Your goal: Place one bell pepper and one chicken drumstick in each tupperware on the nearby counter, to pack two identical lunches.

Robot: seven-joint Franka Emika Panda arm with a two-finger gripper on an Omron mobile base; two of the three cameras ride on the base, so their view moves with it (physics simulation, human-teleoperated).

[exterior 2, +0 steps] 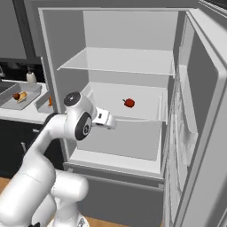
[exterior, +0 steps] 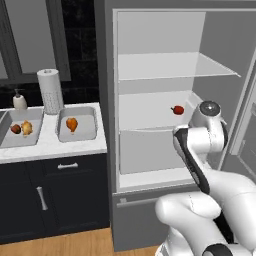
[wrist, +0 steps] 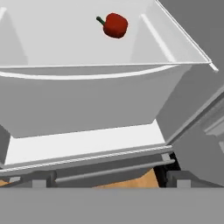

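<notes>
One red pepper (exterior: 177, 110) seen on fridge shelf (exterior: 150, 117), toward its back right corner, well apart from gripper. Fridge door (exterior 2: 199, 133) swung open at right. Two tubs on counter (exterior: 50, 145) left of fridge: left tub (exterior: 20, 136) held pepper (exterior: 15, 129) plus drumstick (exterior: 27, 128), touching; right tub (exterior: 77, 131), by counter's right edge, held drumstick (exterior: 72, 124) alone. Paper towel roll (exterior: 50, 91) and soap bottle (exterior: 19, 100) along counter's back edge. Gripper fingers not made out in pictures; taken as spread wide, empty, aimed at shelf front.
</notes>
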